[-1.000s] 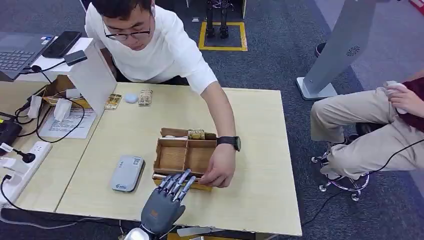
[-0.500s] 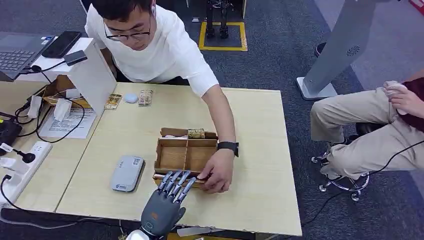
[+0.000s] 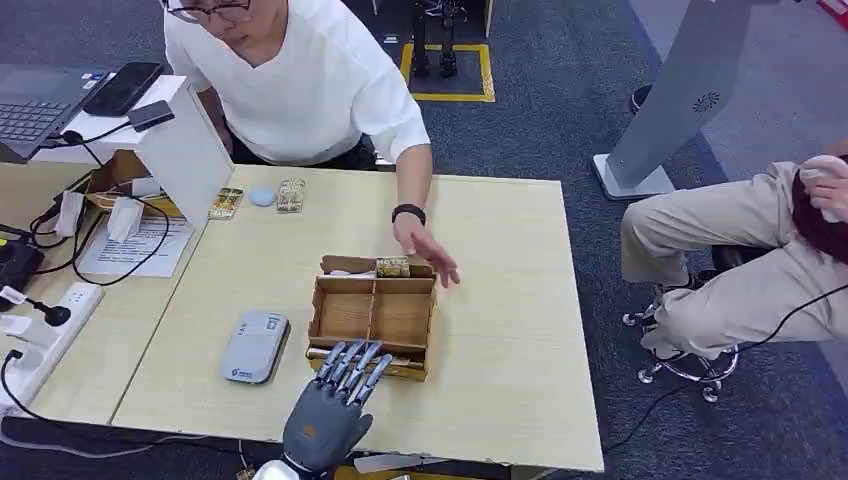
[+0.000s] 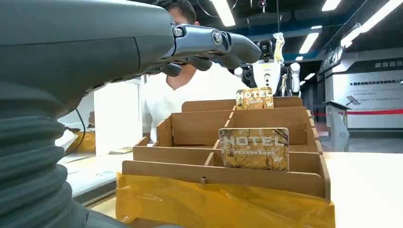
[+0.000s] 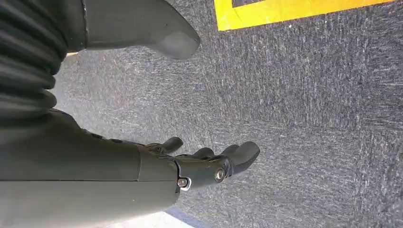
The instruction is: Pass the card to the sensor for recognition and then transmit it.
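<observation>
A wooden divided box [image 3: 370, 312] stands mid-table, its front wrapped in yellow tape [image 4: 223, 204]. One patterned HOTEL card [image 4: 253, 148] stands upright in the box's front slot; a second card [image 3: 392, 267] [image 4: 254, 98] stands in the back slot. The grey card sensor [image 3: 255, 346] lies flat just left of the box. My left hand [image 3: 330, 410] [image 4: 204, 45] hovers at the box's near edge, fingers stretched out over the front slot, holding nothing. My right hand [image 5: 209, 164] hangs over the carpet with its fingers apart and empty.
A person in white sits across the table, one hand [image 3: 430, 250] by the box's far right corner. A white stand [image 3: 185, 150], cables and a power strip [image 3: 40, 330] crowd the left side. Loose cards [image 3: 226, 203] lie at the back. Another person [image 3: 740, 260] sits to the right.
The person's hand has left the box's front slot and drawn back to its far right corner, and the person has leaned away. My left hand has hardly moved.
</observation>
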Available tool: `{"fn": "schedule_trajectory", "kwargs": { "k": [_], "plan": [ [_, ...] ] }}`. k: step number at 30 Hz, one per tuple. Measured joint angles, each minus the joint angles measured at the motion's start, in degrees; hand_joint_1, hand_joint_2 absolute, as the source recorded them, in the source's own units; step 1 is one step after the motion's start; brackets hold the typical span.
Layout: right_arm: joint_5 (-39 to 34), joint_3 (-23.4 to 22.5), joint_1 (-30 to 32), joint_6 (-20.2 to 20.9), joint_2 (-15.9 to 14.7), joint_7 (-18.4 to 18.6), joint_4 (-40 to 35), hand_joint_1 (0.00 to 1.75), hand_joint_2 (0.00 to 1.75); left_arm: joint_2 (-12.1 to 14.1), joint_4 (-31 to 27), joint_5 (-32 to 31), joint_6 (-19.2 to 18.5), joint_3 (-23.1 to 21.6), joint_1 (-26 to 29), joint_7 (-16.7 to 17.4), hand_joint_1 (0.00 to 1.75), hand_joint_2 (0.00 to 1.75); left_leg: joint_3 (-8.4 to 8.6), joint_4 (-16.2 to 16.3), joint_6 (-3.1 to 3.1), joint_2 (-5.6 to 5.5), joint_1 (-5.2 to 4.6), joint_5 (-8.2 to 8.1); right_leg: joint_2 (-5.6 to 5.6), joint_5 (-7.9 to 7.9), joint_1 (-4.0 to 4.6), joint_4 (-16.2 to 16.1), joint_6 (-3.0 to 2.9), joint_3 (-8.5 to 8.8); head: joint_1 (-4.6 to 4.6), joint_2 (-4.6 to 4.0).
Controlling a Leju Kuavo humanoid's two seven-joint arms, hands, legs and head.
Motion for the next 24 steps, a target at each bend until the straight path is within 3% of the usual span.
{"fn": "schedule_trajectory", "kwargs": {
  "k": [7,13,24],
  "plan": [
    [-0.8,0.0,0.0,0.0,0.0,-0.5,0.1,0.00,1.75,0.1,-2.2,2.9,2.7,0.5,0.9,-2.0,0.00,1.75,0.00,0.0,0.00,0.00,0.00,0.00,0.00,0.00,0.00,0.0,0.00,0.00,0.00,0.02],
    [-0.9,0.0,0.0,0.0,0.0,-0.7,0.1,0.00,1.75,0.6,-5.5,3.7,2.6,1.1,1.8,-3.6,0.00,1.75,0.00,0.0,0.00,0.00,0.00,0.00,0.00,0.00,0.00,0.0,0.00,0.00,0.00,0.00],
    [-1.4,0.0,0.0,0.0,0.0,-1.3,0.1,0.00,1.75,0.5,-7.1,2.6,-7.8,1.1,0.3,-5.7,0.00,1.75,0.01,0.0,0.00,0.01,0.00,0.00,0.00,0.00,0.00,0.0,0.00,0.00,0.00,0.02]
  ]
}}
